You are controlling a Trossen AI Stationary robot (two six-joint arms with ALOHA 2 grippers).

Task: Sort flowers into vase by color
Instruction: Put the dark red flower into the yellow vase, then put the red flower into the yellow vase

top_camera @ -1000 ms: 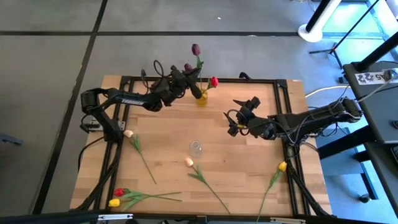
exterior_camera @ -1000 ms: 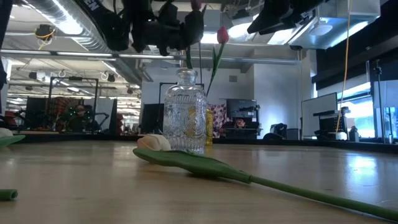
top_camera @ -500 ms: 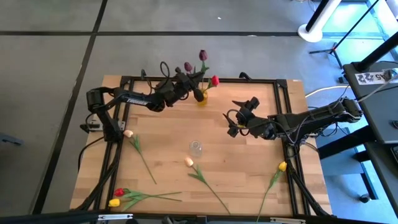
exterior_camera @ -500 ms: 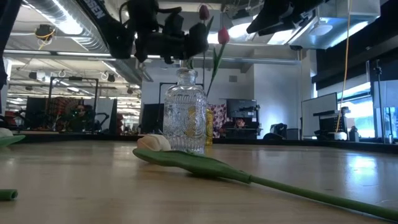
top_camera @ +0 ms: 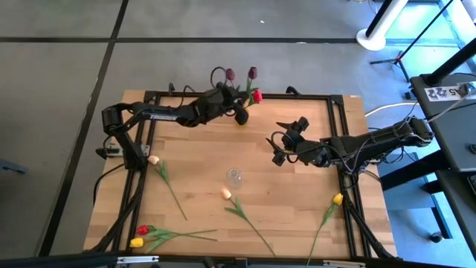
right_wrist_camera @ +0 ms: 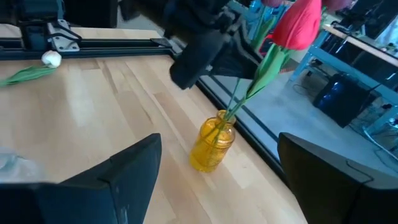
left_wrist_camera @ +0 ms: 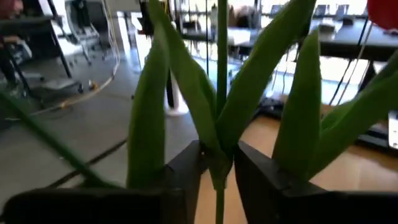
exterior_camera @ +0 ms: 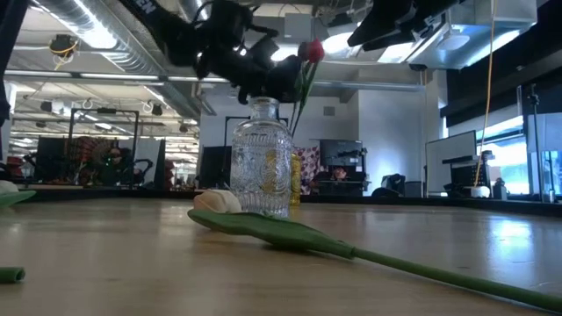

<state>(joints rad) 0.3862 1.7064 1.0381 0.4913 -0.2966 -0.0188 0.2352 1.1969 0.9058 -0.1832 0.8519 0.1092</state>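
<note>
A yellow vase (right_wrist_camera: pixel 211 146) stands near the table's far edge, holding a red tulip (right_wrist_camera: pixel 297 25) and green stems. In the high view, two dark purple heads (top_camera: pixel 253 72) (top_camera: pixel 230 74) and the red head (top_camera: pixel 256 95) stand over it. My left gripper (top_camera: pixel 242 110) is at the vase's mouth, open, with one green stem (left_wrist_camera: pixel 219 186) and its leaves between the fingers (left_wrist_camera: pixel 186 171). My right gripper (top_camera: pixel 279 145) hovers open right of centre, nothing between its fingers (right_wrist_camera: pixel 134 168). A clear glass vase (top_camera: pixel 234 177) stands mid-table. My left gripper has its two fingers on either side of a tulip's stem just under the leaf base (left_wrist_camera: pixel 217 163), coming level from the table's left. The stem runs upright through the gap. I cannot tell whether the fingers touch it.
Loose tulips lie on the table: a peach one (top_camera: pixel 226 193) by the glass vase, another peach one (top_camera: pixel 154 159) at the left, a red (top_camera: pixel 141 230) and a yellow (top_camera: pixel 136 242) at the near left, and a yellow one (top_camera: pixel 338 199) at the near right. A black frame (top_camera: pixel 327 97) edges the table.
My left gripper has gone down and slightly toward the yellow vase, tipping from steeply raised to nearly level. The purple tulip it carried has swung upright, its head has sunk beside the red head, and its stem now stands at the vase.
</note>
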